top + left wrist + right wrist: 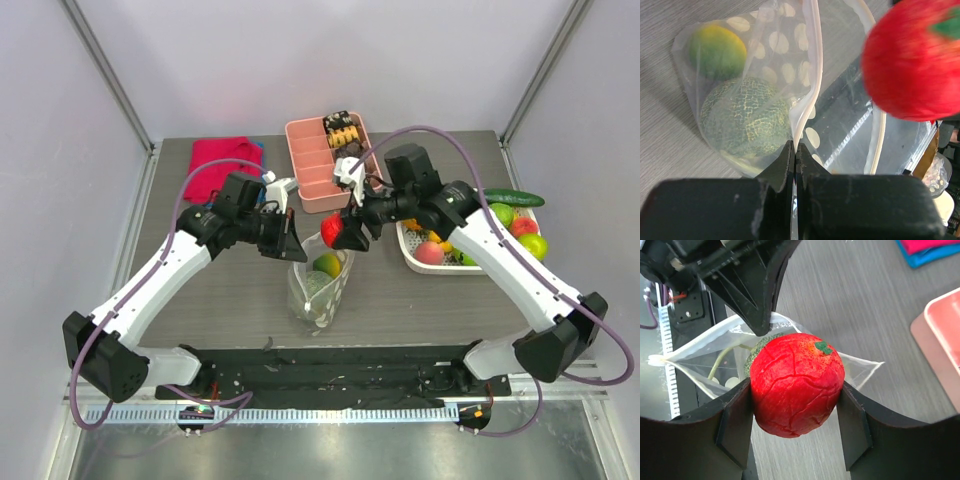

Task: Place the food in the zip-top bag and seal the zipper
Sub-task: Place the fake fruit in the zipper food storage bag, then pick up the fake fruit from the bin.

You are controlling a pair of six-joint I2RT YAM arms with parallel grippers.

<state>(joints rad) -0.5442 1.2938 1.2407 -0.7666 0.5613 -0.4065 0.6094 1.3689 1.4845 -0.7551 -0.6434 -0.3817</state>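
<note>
Pale, plain walls [330, 60] enclose a grey wood-grain table [220, 300]. At its far edge lie a folded red cloth [222, 160] and a pink compartment tray [312, 170] with dark and tan snacks along its right side. On the right stands a white slotted basket [415, 262] of mixed toy fruits, with a dark green cucumber [513, 198] along its far side.

The clear, white-dotted plastic zip-top bag [322, 292] sits at mid-table, between the two arms, with its mouth facing the far side and held open.
- Contents: a round green melon with a netted rind [745, 122] and a smaller yellow-green fruit [716, 50]. They touch each other, deep in the pouch.
- The zipper [817, 65] shows as a thin whitish strip along the open rim. Its slider knob cannot be made out in any view.

The left gripper [794, 150] has its fingers pressed fully together on one side of the bag's rim, pinching the plastic and lifting that lip.

The right gripper [795, 390] carries the round red toy fruit with a cracked skin and green stem cap [796, 384]. One black finger [735, 425] bears on each side of the fruit, at a medium spread. The fruit hangs at the bag's mouth, just beside the left gripper's tip. It appears to be outside the pouch, though contact with the rim cannot be confirmed.
</note>
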